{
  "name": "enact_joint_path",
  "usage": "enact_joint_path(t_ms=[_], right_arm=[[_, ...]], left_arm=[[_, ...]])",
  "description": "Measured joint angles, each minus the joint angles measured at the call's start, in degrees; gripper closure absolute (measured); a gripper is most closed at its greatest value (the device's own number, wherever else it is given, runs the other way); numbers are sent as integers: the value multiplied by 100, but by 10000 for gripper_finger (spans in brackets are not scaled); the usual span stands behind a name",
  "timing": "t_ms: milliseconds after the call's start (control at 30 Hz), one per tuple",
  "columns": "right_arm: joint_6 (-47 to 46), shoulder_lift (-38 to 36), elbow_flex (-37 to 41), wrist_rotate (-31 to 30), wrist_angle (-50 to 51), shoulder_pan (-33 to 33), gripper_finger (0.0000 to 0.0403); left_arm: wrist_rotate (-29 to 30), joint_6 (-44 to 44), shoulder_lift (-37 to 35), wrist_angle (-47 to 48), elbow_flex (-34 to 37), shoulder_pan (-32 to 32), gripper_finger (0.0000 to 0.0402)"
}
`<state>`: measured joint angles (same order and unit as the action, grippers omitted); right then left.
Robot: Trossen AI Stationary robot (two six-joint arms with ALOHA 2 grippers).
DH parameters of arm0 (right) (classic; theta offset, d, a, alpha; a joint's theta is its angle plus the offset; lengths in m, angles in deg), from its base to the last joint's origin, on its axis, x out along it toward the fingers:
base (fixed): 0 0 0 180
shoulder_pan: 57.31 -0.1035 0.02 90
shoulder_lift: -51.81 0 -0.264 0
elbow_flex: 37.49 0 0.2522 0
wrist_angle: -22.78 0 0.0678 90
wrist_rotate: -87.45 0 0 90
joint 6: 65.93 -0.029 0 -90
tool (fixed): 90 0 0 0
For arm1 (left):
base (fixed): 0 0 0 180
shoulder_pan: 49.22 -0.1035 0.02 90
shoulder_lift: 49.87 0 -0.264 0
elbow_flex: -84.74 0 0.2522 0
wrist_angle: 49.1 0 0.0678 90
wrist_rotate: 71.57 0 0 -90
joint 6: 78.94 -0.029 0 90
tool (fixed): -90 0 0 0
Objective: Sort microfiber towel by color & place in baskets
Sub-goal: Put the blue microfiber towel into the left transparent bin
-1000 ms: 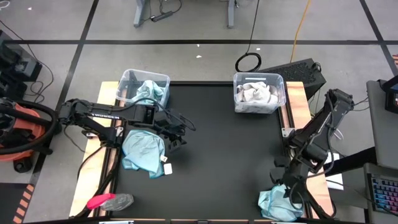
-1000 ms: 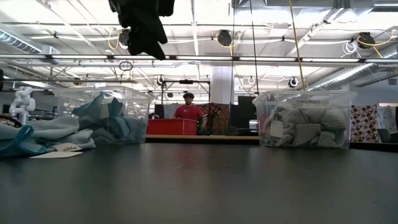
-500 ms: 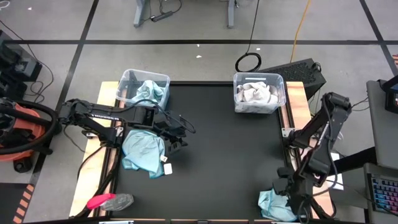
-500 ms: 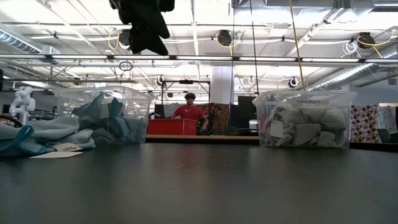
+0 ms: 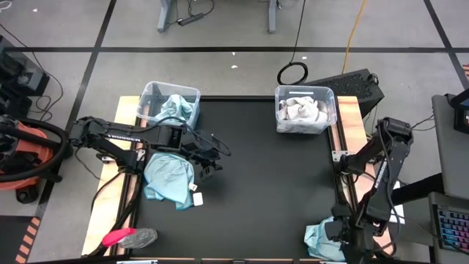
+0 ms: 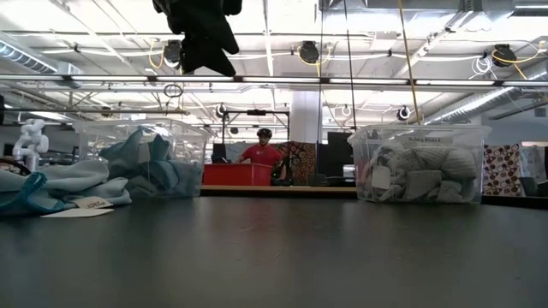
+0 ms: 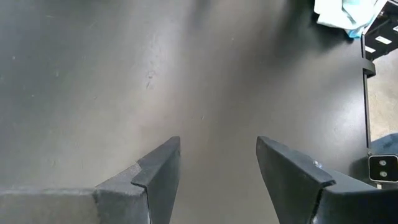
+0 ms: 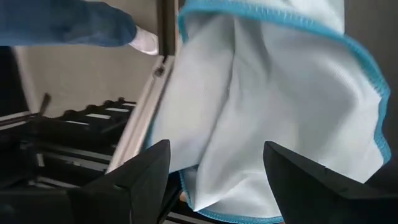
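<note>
Teal towel (image 5: pixel 320 239) at table (image 5: pixel 256 183) near corner, under right end effector (image 8: pixel 214 180), fingers spread, empty. Left end effector (image 7: pixel 217 168) likewise open, holding nothing, beside another teal towel (image 5: pixel 170 180).

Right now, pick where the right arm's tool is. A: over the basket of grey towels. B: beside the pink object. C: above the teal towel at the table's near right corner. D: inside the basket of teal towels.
C: the right tool is open above the teal towel, whose blue-edged cloth fills the right wrist view.
</note>
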<state>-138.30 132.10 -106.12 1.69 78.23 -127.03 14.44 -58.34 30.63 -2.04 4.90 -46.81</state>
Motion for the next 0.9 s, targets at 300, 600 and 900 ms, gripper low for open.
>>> enact_joint_path(t_ms=[300,600,900], right_arm=[[-426,559,0,-124,-25,-342,154],[-651,929,0,-629,77,-502,154],[-635,1509,0,-724,11,-500,154]], left_arm=[[0,5,228,-87,2,57,185],[-44,7,498,-304,2,213,185],[-179,17,650,-386,2,229,185]])
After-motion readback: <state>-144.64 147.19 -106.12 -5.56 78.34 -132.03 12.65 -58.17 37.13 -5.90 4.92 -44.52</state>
